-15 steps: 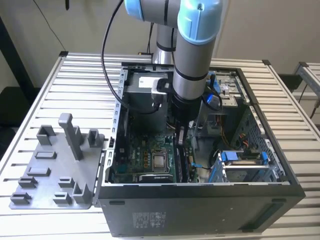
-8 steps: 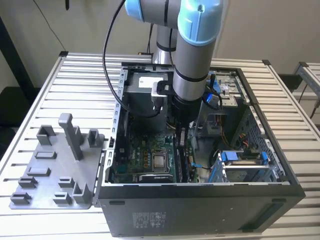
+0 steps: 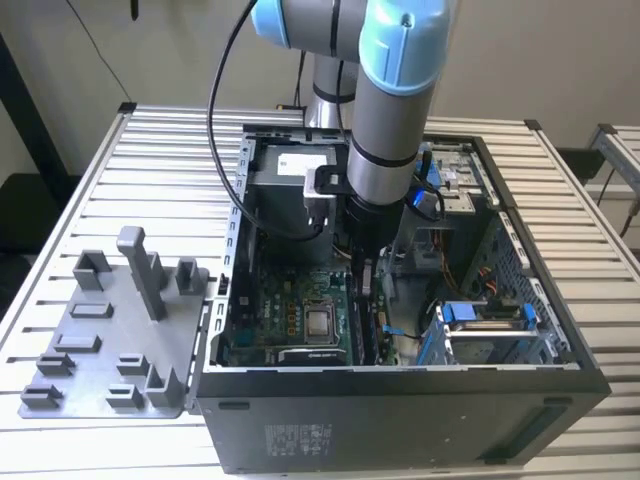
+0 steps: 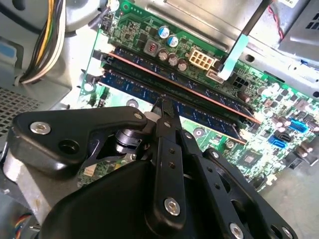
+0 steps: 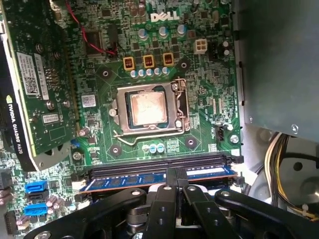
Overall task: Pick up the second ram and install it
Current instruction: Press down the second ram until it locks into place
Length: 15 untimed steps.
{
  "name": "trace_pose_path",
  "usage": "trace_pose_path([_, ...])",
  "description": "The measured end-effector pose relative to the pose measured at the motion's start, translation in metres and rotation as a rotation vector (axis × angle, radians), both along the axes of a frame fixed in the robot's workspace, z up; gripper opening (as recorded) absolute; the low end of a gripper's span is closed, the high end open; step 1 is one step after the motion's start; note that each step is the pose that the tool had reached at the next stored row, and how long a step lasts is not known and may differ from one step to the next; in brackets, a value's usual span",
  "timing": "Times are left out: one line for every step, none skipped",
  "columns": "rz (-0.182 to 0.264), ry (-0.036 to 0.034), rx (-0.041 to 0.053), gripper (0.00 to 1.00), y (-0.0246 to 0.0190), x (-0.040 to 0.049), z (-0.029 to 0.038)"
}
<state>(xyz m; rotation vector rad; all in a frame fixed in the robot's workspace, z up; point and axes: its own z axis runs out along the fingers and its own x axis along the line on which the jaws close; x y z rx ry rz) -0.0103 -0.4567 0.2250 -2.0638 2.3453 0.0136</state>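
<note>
The second ram [image 5: 124, 181] is a thin blue-dark stick with black chips, standing on edge in a motherboard slot below the CPU socket [image 5: 147, 109]. In the second wrist view this ram [image 4: 209, 117] runs diagonally across the green board. My gripper [image 5: 172, 173] is shut, its black fingertips pressed together on the stick's top edge near its middle, as the second wrist view also has my gripper [image 4: 162, 103]. In the exterior view the arm reaches straight down into the open computer case, with my gripper [image 3: 362, 280] low over the motherboard.
The open computer case [image 3: 400, 400] lies on a slatted metal table. A grey tray [image 3: 110, 340] with upright posts sits at the exterior view's left. A graphics card [image 5: 40, 84], a drive cage [image 3: 485, 330] and cable bundles [image 5: 284, 164] crowd the ram slots. Parallel black slots [image 5: 159, 163] lie beside the stick.
</note>
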Motion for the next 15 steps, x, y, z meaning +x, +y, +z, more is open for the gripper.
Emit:
trace_pose_path([0.001,0.0,-0.0001,0.11,0.0,0.0,0.0])
trace_pose_path([0.001,0.0,0.0001,0.11,-0.0001,0.0,0.0])
trace_pose_path([0.002,0.001,0.0001,0.11,-0.0007,0.0007,0.0])
trace_pose_path([0.002,0.0034,-0.0001,0.11,-0.001,0.0027,0.0])
trace_pose_path([0.003,0.0049,0.0001,0.11,-0.0011,0.0039,0.0])
trace_pose_path([0.003,0.0048,0.0001,0.11,-0.0011,0.0039,0.0])
trace_pose_path([0.002,0.0048,0.0001,0.11,-0.0011,0.0039,0.0])
trace_pose_path([0.002,0.0049,0.0,0.11,-0.0012,0.0039,0.0])
trace_pose_path([0.003,0.0049,0.0,0.11,-0.0015,0.004,0.0001])
trace_pose_path([0.003,0.0048,0.0,0.11,-0.0017,0.004,0.0012])
trace_pose_path([0.003,0.0049,-0.0001,0.11,-0.0017,0.004,0.0024])
trace_pose_path([0.003,0.0048,0.0001,0.11,-0.0016,0.004,0.0032])
trace_pose_path([0.003,0.0049,0.0,0.11,-0.0016,0.004,0.0036])
trace_pose_path([0.003,0.0047,0.0006,0.11,-0.0016,0.004,0.0029])
trace_pose_path([0.003,0.0048,0.0004,0.11,-0.0016,0.0041,0.0011])
